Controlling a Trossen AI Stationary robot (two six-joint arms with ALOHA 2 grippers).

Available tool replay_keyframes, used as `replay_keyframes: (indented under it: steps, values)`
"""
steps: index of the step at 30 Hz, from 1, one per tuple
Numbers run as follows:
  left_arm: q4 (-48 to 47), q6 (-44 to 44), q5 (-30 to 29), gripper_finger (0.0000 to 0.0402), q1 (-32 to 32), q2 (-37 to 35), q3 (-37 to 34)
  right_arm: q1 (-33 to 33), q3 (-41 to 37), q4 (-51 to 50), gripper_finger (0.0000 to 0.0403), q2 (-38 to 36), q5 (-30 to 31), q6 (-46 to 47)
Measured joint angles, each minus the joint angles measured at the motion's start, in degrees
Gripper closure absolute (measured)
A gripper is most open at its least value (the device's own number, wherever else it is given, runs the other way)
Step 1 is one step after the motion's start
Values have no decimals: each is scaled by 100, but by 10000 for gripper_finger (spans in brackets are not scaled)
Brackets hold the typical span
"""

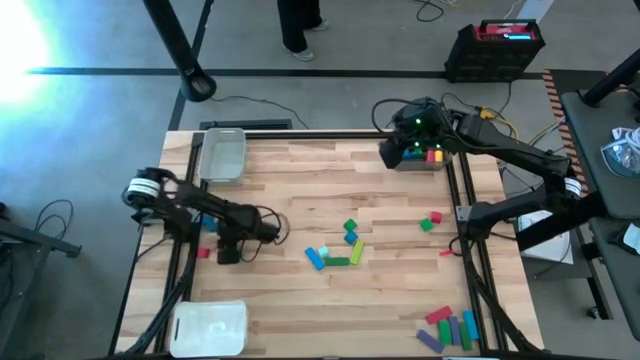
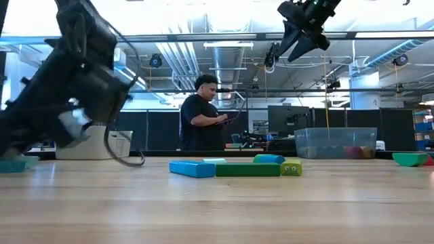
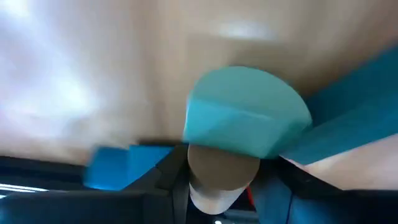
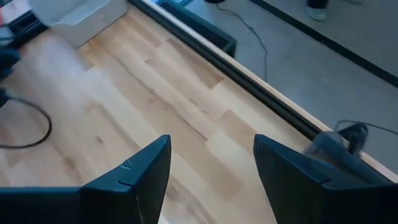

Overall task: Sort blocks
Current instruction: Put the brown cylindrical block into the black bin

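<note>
A teal block (image 3: 245, 118) with a rounded top fills my blurred left wrist view, between two dark fingers; my left gripper (image 1: 228, 252) hangs low over the table's left side and looks shut on it. A blue block (image 1: 208, 222) and a red one (image 1: 203, 253) lie beside that gripper. Several blocks lie mid-table, among them a green bar (image 1: 336, 261) and a blue bar (image 2: 192, 168). My right gripper (image 4: 211, 174) is open and empty, raised near the grey tray (image 1: 418, 152) at the far right. My left gripper appears to pinch the teal block's lower part (image 3: 224, 146) between its two fingers, coming from above. Blur hides the exact place of contact. Whether the block rests on the table or is lifted cannot be told.
A clear tray (image 1: 222, 155) stands at the far left and a white tray (image 1: 210, 328) at the near left. A red block (image 1: 435, 217) and a green one (image 1: 427, 226) lie right of centre; several blocks (image 1: 450, 328) cluster at the near right. A person stands beyond the table.
</note>
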Motion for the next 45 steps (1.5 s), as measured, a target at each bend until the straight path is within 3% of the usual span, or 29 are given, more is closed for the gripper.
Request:
replay_keyframes:
  steps: [10,13,17,22,27,36,45]
  values:
    - [89,-348,-74,290,266,-2361,867,100,-96,1101,183,10,-943,-168]
    - [1012,-428,-56,290,587,-2974,1102,141,-131,1600,181,92,-1349,-213]
    - [3280,-981,421,290,1489,-3392,1081,283,-142,2035,183,354,-1668,-174]
    - [5797,-1621,1298,290,2409,-3304,970,677,-128,2625,177,773,-2310,201]
    - [7154,-2133,1750,290,2637,-2857,979,984,-13,3043,145,1106,-2639,965]
    - [7303,-2312,1893,290,2601,-2167,1706,1150,94,3037,91,1399,-2742,1145]
    - [6971,-2539,2018,290,2523,-1918,1949,1147,98,3461,140,1398,-2669,1143]
